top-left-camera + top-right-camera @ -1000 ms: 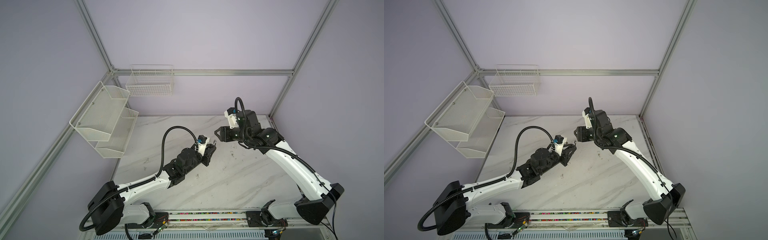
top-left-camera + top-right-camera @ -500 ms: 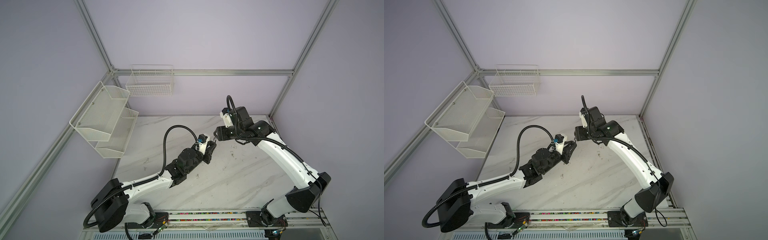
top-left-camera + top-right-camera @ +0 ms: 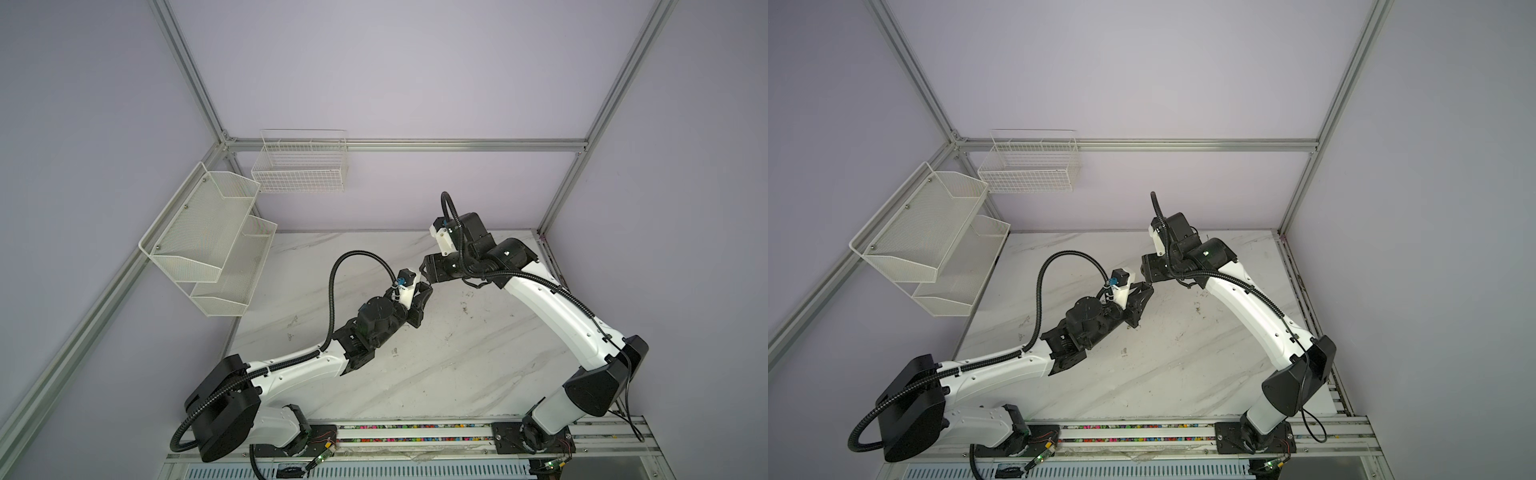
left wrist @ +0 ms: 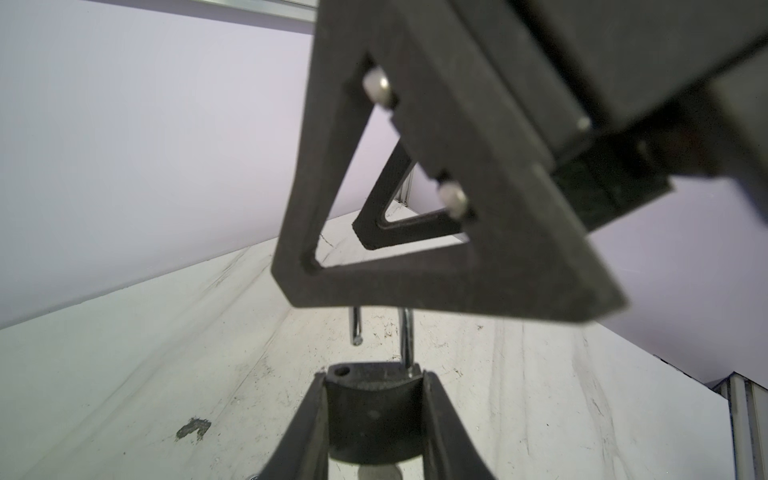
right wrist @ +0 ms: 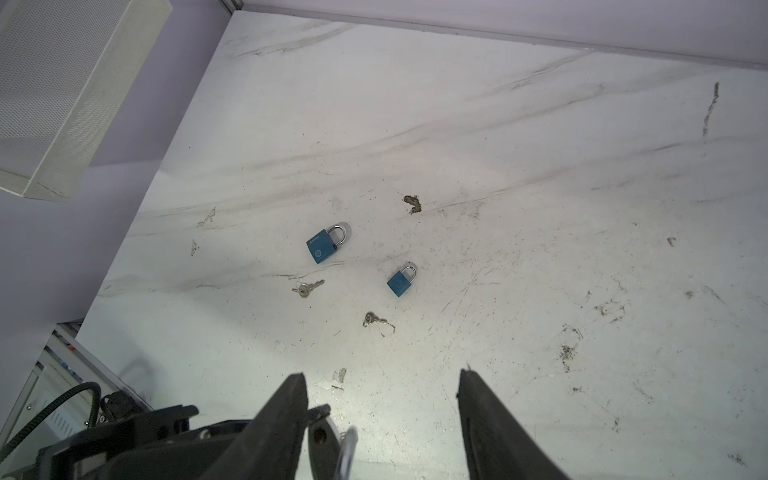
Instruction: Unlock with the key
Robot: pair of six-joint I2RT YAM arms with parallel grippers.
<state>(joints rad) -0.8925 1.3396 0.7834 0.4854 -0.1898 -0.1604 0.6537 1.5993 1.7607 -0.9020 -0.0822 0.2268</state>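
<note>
And there it was in the left wrist view: the left jaws were clamped on the flat sides of a dark padlock [image 4: 370, 409], gripping it firmly. Its shackle [image 4: 407, 340] stood raised, with the free leg [image 4: 356, 330] clear of its hole, so this lock looked open. Whether a key sat in it I could not tell, as the keyway end was hidden.

The right jaws stood open, nothing pinched. One of them crossed in front of the shackle's top and the other sat behind it, so the bow seemed to lie loosely between them.

Down on the bench [image 5: 540, 166], two blue padlocks, a larger [image 5: 322, 246] and a smaller [image 5: 400, 282], lay flat with shackles shut. A key [image 5: 307, 289] lay just beside the larger and a second key [image 5: 374, 320] near the smaller, neither one touching its lock.

My read was that the right jaws were moving in on the shackle. To do that well, they would come in along the shackle's own line and open wide enough not to drag it. Any sideways nudge could seat the free leg again. The left jaws would hold hard and level throughout.
</note>
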